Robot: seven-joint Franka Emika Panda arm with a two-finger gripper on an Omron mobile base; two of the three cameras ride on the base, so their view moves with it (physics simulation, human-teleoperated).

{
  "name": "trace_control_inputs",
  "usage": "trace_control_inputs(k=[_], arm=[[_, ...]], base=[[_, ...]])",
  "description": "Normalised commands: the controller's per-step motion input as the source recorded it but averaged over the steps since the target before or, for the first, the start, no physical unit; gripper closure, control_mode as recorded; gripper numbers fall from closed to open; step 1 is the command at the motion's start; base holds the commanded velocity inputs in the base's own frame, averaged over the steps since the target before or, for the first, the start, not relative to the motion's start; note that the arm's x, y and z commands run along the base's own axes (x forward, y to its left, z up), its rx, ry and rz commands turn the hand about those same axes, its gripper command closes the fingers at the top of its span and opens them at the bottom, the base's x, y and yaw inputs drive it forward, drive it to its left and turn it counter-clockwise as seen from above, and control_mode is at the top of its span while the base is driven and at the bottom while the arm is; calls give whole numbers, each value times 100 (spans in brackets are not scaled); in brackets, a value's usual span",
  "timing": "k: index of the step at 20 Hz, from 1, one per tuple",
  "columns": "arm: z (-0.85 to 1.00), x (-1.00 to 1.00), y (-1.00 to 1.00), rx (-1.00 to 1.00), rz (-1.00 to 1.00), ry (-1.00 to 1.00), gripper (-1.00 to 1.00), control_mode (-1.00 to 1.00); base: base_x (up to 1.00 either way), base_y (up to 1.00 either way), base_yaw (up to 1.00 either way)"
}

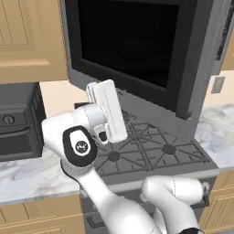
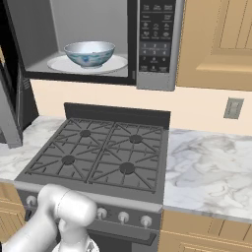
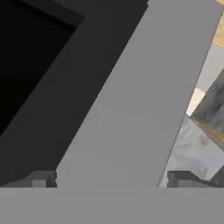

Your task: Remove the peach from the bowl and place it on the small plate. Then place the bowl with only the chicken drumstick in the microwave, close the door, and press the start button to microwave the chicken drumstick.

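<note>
The blue-and-white bowl (image 2: 89, 53) sits on the white turntable (image 2: 115, 64) inside the microwave (image 2: 78, 42), whose door (image 1: 132, 50) stands swung out to the left. What lies in the bowl is hidden by its wall. My gripper (image 3: 113, 179) is open, its fingertips (image 3: 41, 178) wide apart, right up against the door's grey frame (image 3: 131, 109) with the dark glass (image 3: 30, 65) to one side. In the left base view my white hand (image 1: 107, 112) points up at the door's lower edge. The peach and the small plate are out of view.
The microwave's control panel (image 2: 155, 39) is to the right of the cavity. A gas stove (image 2: 98, 152) lies below, with marble counter (image 2: 211, 167) on its right and more counter (image 1: 27, 176) on its left. A dark appliance (image 1: 18, 123) stands at the far left. A wall outlet (image 2: 233, 108) is behind.
</note>
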Motion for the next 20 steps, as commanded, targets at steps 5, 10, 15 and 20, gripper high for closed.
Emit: trace_control_inputs(k=[5,10,15,20], arm=[[5,0,-100,54,2,0,-100,-100],[0,4,-94,41,12,-7,-100,-100],[0,25,-75,33,22,-4,-100,-100],[-9,46,-42,27,37,-12,-100,-100]], base=[[0,0,0],[0,0,0],[0,0,0],[0,0,0]])
